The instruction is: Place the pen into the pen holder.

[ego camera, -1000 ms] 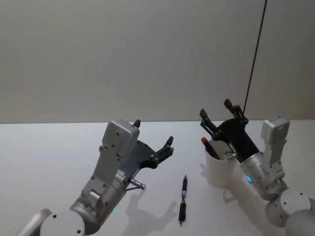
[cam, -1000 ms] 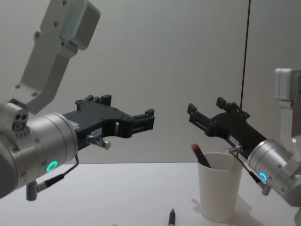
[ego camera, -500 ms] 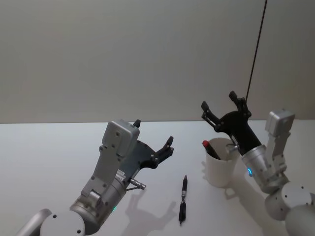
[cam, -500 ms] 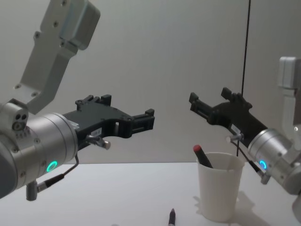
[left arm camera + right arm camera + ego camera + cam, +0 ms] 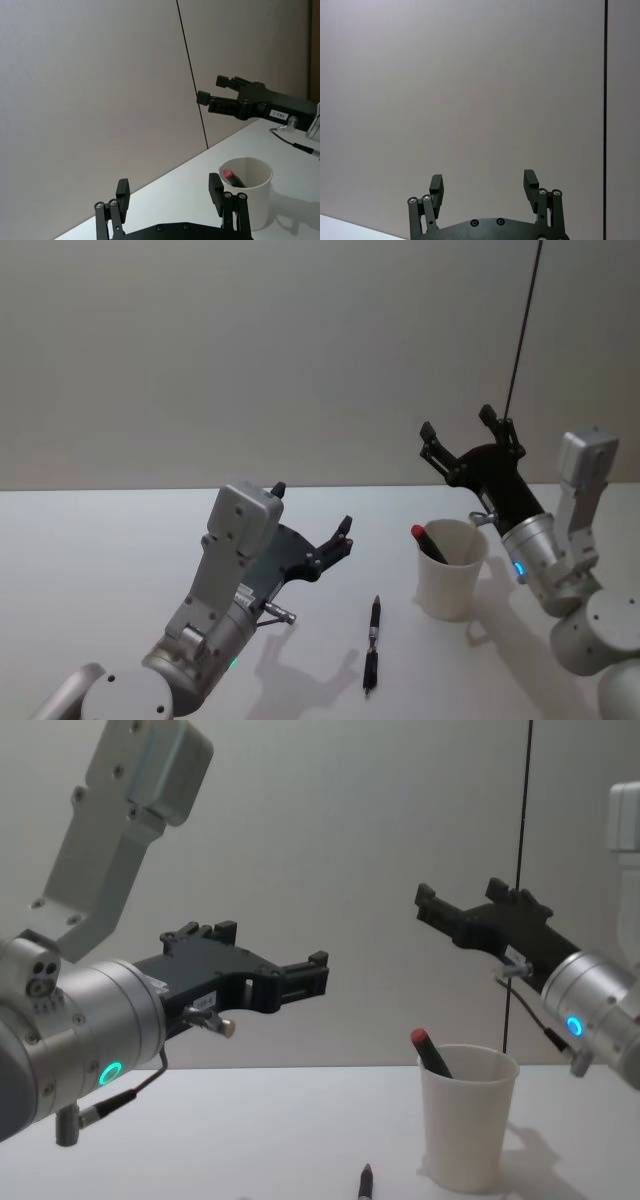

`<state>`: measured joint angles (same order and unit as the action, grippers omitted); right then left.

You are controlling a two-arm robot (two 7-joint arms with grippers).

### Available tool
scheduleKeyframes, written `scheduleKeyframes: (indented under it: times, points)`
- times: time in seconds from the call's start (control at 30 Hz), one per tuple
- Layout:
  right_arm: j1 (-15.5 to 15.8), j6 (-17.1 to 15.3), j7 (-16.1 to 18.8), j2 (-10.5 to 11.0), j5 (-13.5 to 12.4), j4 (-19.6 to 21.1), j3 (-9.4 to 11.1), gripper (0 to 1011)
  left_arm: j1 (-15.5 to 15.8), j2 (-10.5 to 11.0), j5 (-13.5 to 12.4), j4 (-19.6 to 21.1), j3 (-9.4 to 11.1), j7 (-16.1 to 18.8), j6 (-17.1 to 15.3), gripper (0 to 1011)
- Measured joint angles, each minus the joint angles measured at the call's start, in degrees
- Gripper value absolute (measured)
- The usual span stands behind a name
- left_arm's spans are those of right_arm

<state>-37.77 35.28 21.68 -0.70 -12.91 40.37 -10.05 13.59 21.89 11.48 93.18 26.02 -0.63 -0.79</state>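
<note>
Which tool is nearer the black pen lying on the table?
Left. The left tool hovers open above and left of the black pen; the right tool is raised above the pen holder.

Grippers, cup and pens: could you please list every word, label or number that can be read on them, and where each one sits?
The white label on the right gripper: short dark print, too blurred to read.
The small label on the left gripper: too small to read.
The cup, the pen in it and the pen on the table: no text to be seen.
</note>
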Motion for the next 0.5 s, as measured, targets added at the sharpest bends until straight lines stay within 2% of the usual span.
scheduleKeyframes:
  times: [0.13, 0.33, 0.5]
  points:
    - [2.6, -5.1, -2.1, 0.6, 0.6, 6.2, 0.2, 1001, 0.0, 0.0, 0.0, 0.0, 0.0, 0.0, 0.0, 1004]
    - [6.0, -10.6, -4.6, 1.6, 0.7, 13.6, 0.7, 1001, 0.0, 0.0, 0.0, 0.0, 0.0, 0.0, 0.0, 1004]
    - [8.5, -13.8, -6.4, 2.4, 0.2, 18.2, 1.2, 1001, 0.0, 0.0, 0.0, 0.0, 0.0, 0.0, 0.0, 1004]
